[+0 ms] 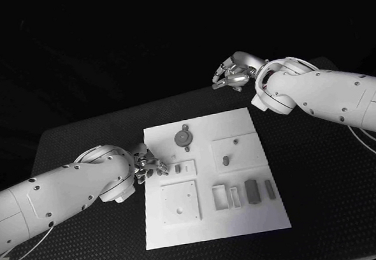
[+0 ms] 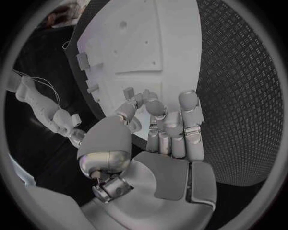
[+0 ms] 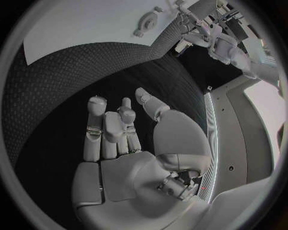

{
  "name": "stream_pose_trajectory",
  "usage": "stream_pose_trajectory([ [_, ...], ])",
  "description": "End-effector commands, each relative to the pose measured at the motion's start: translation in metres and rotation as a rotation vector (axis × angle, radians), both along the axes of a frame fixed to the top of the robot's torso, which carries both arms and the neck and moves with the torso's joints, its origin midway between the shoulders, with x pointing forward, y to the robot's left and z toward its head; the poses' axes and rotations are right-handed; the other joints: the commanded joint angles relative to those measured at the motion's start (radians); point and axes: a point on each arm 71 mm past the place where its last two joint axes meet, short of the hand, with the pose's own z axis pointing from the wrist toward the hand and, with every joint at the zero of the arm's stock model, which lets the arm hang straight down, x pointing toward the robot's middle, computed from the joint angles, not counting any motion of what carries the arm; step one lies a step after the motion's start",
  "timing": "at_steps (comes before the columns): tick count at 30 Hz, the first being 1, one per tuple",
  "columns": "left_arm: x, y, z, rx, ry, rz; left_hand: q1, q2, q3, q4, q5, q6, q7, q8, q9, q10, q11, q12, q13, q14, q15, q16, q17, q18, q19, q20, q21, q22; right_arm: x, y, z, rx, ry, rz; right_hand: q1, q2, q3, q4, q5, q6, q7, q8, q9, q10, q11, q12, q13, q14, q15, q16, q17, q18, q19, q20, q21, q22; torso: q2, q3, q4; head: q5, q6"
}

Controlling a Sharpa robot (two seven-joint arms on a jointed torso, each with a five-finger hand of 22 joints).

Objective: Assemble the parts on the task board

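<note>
The white task board (image 1: 213, 223) lies mid-table on the black mat. On it sit a round grey part (image 1: 184, 137), a small grey part (image 1: 225, 160) on a raised square, a square plate (image 1: 179, 201) and several slim parts (image 1: 251, 190) side by side. My left hand (image 1: 148, 162) hovers at the board's left edge, fingers bent, most likely holding something; in the left wrist view the left hand (image 2: 162, 129) reaches over the board (image 2: 138, 43). My right hand (image 1: 233, 76) is off the board's far right corner, fingers apart and empty. The right wrist view shows the right hand (image 3: 120, 139) past the mat's edge.
The black textured mat (image 1: 332, 176) surrounds the board, with bare room to its right and front. Seen from the right wrist, the round part (image 3: 146, 21) sits on the board (image 3: 90, 19), a stretch of mat away from the hand.
</note>
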Motion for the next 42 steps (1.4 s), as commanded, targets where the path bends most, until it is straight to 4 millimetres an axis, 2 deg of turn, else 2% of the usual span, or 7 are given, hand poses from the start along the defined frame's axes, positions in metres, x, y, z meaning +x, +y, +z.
stream_pose_trajectory([
  [1,-0.0007,0.0008,-0.0034,0.035,0.021,-0.02,0.076,0.062,0.04,-0.037,0.005,0.007,0.001,0.004,0.002,0.007,-0.003,0.002,0.001,0.003,-0.01,0.003,0.001,0.013,0.005,0.001,0.003,0.019,-0.0005,0.0009,0.0,0.0,0.002,0.012,-0.009,0.001,0.0,0.004,-0.003,0.004,0.009,-0.004,0.002,-0.002,-0.001,0.0,-0.001,-0.004,-0.006,-0.004,0.002,0.027,0.001,-0.006,-0.004,0.019,0.0,-0.0001,0.0199,-0.001,-0.002],
  [42,-0.0001,-0.0004,-0.0045,0.049,0.042,-0.048,0.101,0.053,0.044,-0.042,0.02,0.011,0.0,0.005,0.009,0.013,-0.004,0.002,0.001,0.005,-0.01,0.007,0.004,0.011,0.007,0.004,0.008,0.02,-0.0003,0.0004,0.0,0.0,0.001,0.01,-0.007,0.001,0.001,0.003,-0.003,0.004,0.009,-0.005,0.003,-0.001,-0.001,0.0,-0.001,-0.003,-0.006,-0.004,0.002,0.027,0.001,-0.007,-0.004,0.019,0.0,-0.0015,0.0214,-0.004,-0.006],
])
